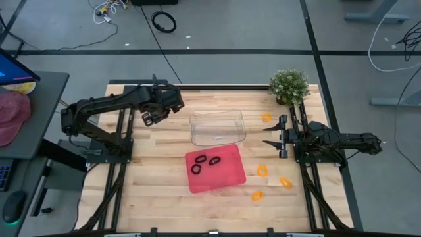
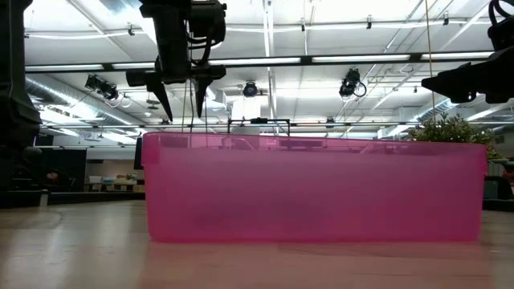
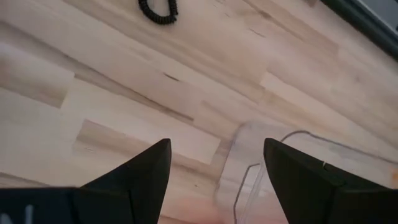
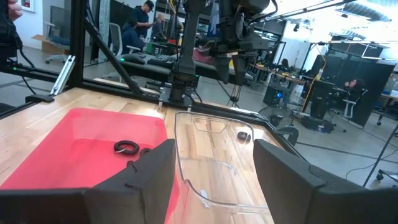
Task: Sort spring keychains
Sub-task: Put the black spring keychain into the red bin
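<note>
Three black spring keychains [image 1: 205, 162] lie in the red tray [image 1: 230, 179]; one [image 4: 127, 147] shows in the right wrist view. Another black keychain [image 3: 158, 9] lies on the bare wood beyond the clear tray [image 1: 217, 127]. Several orange keychains [image 1: 262, 170] lie on the table to the right of the trays, one [image 1: 266, 117] near the plant. My left gripper [image 1: 152, 118] hangs open above the table just left of the clear tray, fingers pointing down, nothing between them. My right gripper [image 1: 273, 135] rests open at the right, level, pointing toward the trays.
A potted plant [image 1: 289, 85] stands at the far right corner. In the low view the red tray's wall [image 2: 313, 189] fills the middle. Bare wood lies at the near left of the table [image 1: 151, 191]. People sit in the room beyond the table.
</note>
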`<state>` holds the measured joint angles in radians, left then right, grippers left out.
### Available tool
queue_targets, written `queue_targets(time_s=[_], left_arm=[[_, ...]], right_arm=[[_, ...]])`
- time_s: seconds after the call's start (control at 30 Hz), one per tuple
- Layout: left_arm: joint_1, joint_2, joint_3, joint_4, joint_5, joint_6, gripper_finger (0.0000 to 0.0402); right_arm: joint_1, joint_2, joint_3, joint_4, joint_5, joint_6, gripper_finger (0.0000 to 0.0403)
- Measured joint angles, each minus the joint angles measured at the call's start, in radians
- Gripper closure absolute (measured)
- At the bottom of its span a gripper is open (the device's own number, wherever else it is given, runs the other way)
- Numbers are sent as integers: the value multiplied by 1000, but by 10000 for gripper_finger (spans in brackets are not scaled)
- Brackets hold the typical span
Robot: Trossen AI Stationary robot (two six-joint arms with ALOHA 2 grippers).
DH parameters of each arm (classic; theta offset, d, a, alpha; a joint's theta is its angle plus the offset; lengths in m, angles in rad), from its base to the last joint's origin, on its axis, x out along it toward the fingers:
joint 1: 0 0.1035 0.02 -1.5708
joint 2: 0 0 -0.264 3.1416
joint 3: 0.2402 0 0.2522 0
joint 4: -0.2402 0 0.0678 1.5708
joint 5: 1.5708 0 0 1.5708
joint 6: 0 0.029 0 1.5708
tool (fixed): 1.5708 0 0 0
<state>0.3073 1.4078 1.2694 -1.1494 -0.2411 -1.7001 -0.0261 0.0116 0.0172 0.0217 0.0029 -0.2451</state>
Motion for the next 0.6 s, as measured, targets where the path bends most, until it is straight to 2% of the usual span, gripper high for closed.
queue_targets(time_s=[0.2, 0.6], left_arm=[[-1, 21, -1, -1, -5, -77, 142], [67, 98, -1, -21, 18, -97, 142]], right_arm=[[0, 0, 0, 0, 0, 0, 181], [0, 0, 0, 0, 0, 0, 181]])
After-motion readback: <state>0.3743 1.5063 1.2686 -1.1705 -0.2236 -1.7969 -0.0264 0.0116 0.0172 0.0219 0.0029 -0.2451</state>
